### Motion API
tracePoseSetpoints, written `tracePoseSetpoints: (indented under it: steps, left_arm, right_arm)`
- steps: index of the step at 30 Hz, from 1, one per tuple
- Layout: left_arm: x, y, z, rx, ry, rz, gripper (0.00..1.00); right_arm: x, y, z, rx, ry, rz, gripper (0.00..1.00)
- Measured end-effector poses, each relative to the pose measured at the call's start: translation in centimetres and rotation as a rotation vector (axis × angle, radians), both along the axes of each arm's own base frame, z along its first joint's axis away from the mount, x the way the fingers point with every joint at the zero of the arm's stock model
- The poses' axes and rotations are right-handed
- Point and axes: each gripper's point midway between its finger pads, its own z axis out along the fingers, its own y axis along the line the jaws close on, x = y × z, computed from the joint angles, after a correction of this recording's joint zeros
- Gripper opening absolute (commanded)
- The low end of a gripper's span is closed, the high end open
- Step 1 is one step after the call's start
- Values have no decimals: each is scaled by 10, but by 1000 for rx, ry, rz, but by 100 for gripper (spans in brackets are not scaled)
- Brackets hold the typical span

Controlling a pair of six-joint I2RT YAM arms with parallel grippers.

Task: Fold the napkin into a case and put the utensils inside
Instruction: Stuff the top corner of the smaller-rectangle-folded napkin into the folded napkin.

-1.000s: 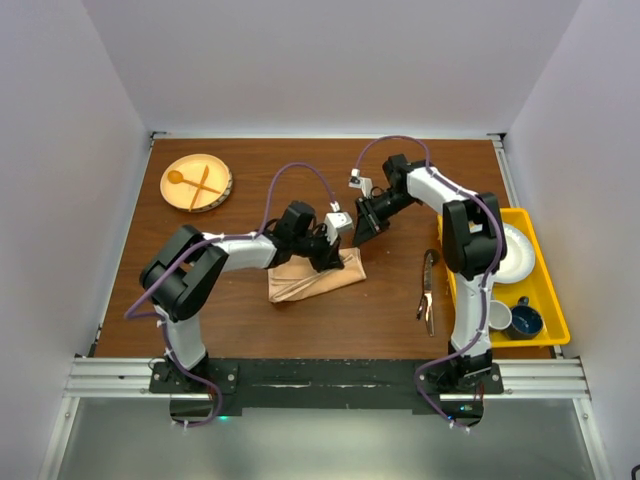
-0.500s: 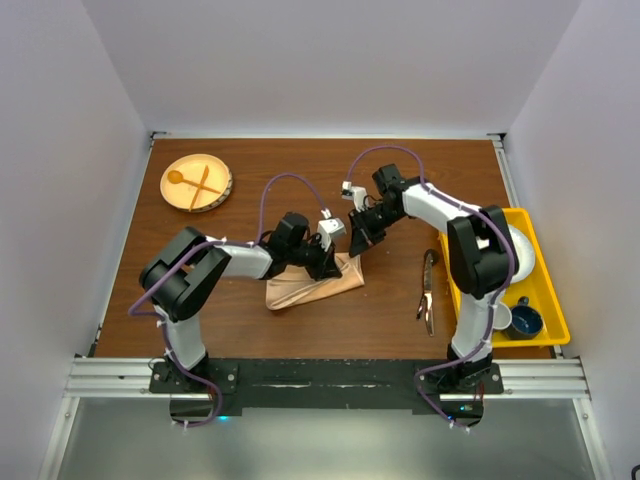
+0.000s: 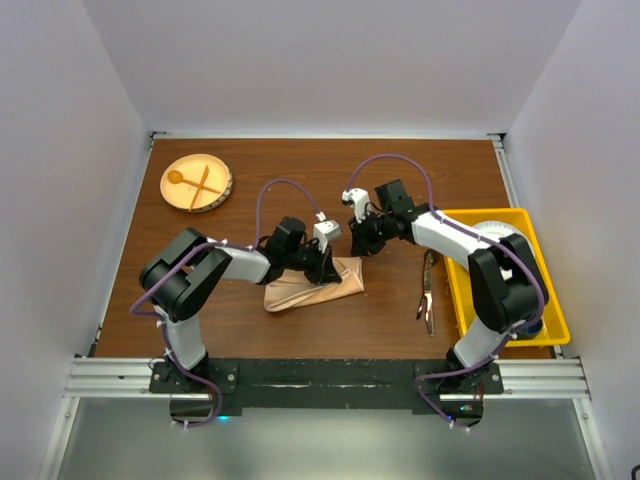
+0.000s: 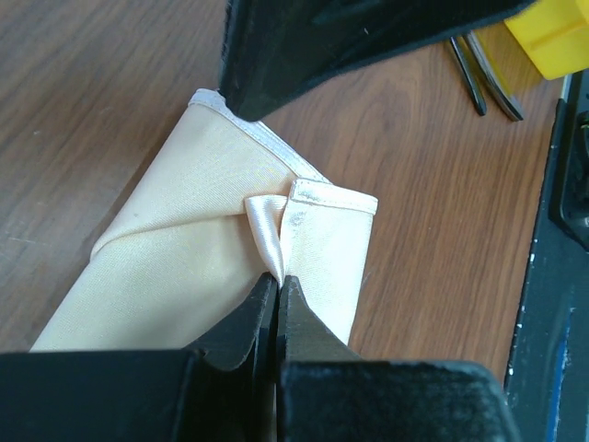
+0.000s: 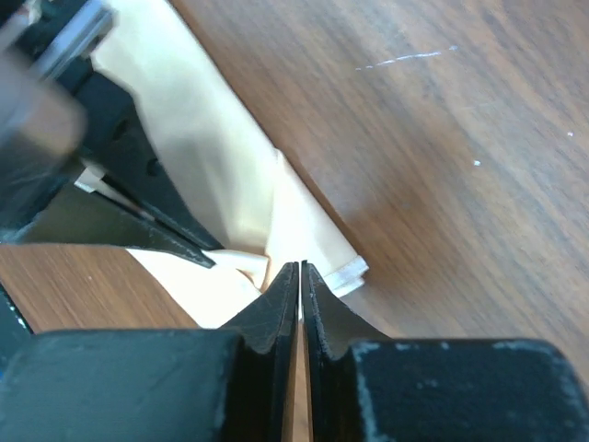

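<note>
The napkin (image 3: 310, 288) lies half folded in the middle of the table (image 3: 240, 330); it is thin, soft and slippery, so pinch a hem or corner; the left claw (image 4: 276, 281) is squeezed shut on a small fold; the right claw (image 5: 299, 269) is closed at the napkin's edge, but I cannot tell if it has cloth; the utensils (image 3: 428, 290) lie close at the right of the frame; there is room at lower left.

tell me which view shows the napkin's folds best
The left wrist view: the napkin is large in it, with layers, hemmed corner and the tuck pinched by the left fingers all clear. Top external shows only a small peach patch partly under the arms. Right wrist shows a pale strip, partly blocked.
</note>
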Motion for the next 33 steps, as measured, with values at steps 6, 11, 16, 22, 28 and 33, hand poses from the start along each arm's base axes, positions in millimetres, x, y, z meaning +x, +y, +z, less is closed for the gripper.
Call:
tracePoseSetpoints:
  steps: [6,11,16,22,28,33]
  left_arm:
    - [-1,2,0,-17,56,18,0]
    - [5,8,-3,-31,107,53,0]
    - [6,9,-3,-41,135,68,0]
    - [3,10,-3,-40,171,79,0]
    - [6,15,-4,-41,207,107,0]
    - [9,21,-4,-38,251,134,0]
  right_arm:
    - [-4,12,3,-19,-78,45,9]
    - [-10,15,-5,-37,-92,69,5]
    - [-18,6,-24,-75,-62,70,5]
    - [-18,3,-45,-111,-22,63,5]
    - [-6,7,-45,-127,-14,54,5]
    - [-1,7,-44,-144,-18,47,5]
